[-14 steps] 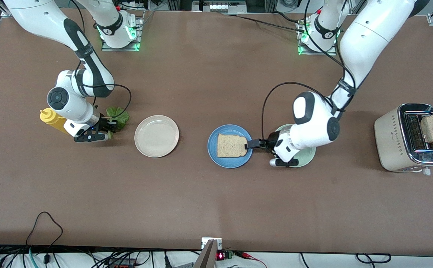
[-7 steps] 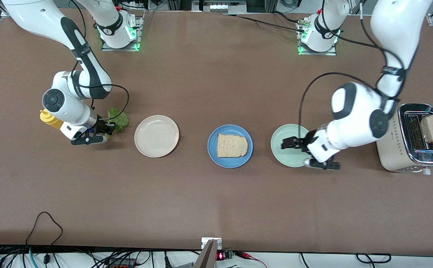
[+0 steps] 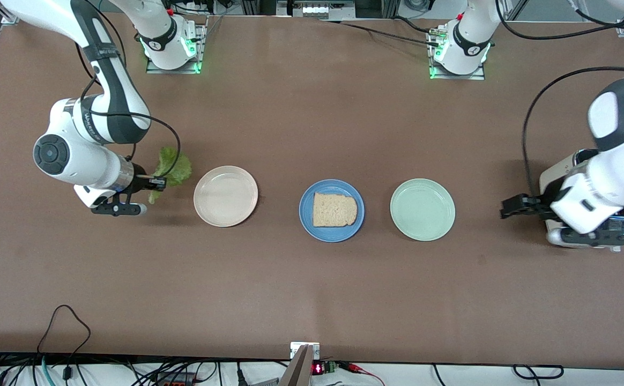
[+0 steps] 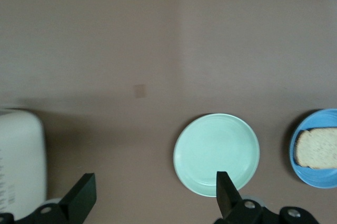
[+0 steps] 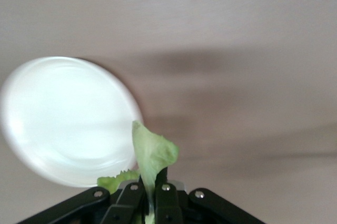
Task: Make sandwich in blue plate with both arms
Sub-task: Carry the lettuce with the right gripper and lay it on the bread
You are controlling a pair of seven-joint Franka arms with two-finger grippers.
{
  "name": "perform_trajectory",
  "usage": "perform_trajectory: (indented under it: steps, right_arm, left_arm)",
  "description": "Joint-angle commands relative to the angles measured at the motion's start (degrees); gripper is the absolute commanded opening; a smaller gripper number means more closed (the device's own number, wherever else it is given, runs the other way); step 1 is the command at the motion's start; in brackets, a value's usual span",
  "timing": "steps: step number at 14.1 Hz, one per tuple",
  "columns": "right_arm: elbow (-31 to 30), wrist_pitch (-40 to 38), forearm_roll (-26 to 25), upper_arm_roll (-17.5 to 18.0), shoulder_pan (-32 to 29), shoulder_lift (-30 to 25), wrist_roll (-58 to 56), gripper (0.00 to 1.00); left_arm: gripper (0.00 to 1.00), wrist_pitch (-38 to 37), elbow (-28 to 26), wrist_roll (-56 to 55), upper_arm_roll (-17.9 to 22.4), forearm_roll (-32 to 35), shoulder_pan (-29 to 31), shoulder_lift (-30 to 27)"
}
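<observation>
The right tool [image 3: 157, 182] hangs beside the cream plate [image 3: 225, 196] pinching lettuce [image 3: 172, 166]; the left tool [image 3: 510, 206] gapes empty by the toaster [image 3: 550, 182].

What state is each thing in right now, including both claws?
Blue plate: holds one bread slice, untopped.
Lettuce leaf: pinched in the right claw, lifted off the table.
Cream plate: empty.
Mint plate: empty.
Left claw: open, empty, beside the toaster.
Toaster: mostly hidden by the left arm.
</observation>
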Motion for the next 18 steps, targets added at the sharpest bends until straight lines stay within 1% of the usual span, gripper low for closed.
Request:
perform_trajectory:
  steps: [1,2,3,4,5,6,8,9,11,13,16,18]
  right_arm:
    - [3.9,-2.3,2.2,-0.2,5.4,1.2,12.2,0.00]
    - [4.8,-2.2,2.3,-0.2,7.9,1.3,18.7,0.00]
    - [6.1,-1.8,2.3,-0.2,10.2,2.2,24.1,0.00]
    - [8.5,-1.9,2.4,-0.2,12.2,3.9,29.7,0.00]
    - [11.4,-1.8,3.9,-0.2,14.7,6.0,35.7,0.00]
    - [13.7,-1.6,6.6,-0.3,16.4,7.8,40.8,0.00]
    - [18.1,-1.1,11.1,-0.3,19.8,12.2,48.9,0.00]
    - [20.4,0.0,12.1,-0.3,21.1,14.0,52.8,0.00]
    - [23.5,4.3,12.4,-0.3,23.3,17.4,60.2,0.00]
    - [24.1,10.3,12.4,-0.3,25.4,19.9,64.5,0.00]
    - [25.0,19.2,12.8,-0.2,27.0,22.8,67.8,0.01]
    - [27.8,20.1,13.1,-0.2,28.2,25.4,69.6,0.02]
  left_arm:
    - [1.00,-4.0,0.0,0.8,9.9,0.8,-7.2,-4.2]
    - [1.00,-4.3,-0.8,1.5,10.9,0.9,-7.4,-5.9]
    - [1.00,-4.8,-1.5,1.9,11.0,0.9,-7.2,-6.9]
    - [1.00,-7.0,-1.8,2.1,11.0,0.9,-6.8,-8.1]
    - [1.00,-8.3,-1.7,1.9,10.8,0.8,-6.7,-8.9]
    - [1.00,-8.6,-1.9,1.6,10.6,0.8,-6.7,-10.0]
    - [1.00,-8.6,-3.9,1.6,10.5,0.8,-6.6,-11.6]
    - [1.00,-8.5,-5.5,1.6,10.4,0.8,-6.6,-12.7]
    - [1.00,-7.8,-8.9,1.5,10.4,0.8,-6.7,-14.9]
    - [1.00,-7.8,-10.7,1.5,10.4,0.9,-6.7,-16.5]
    - [1.00,-7.1,-12.9,1.4,10.4,0.9,-6.6,-18.4]
    - [1.00,-7.6,-12.7,1.4,10.4,0.9,-6.6,-18.5]
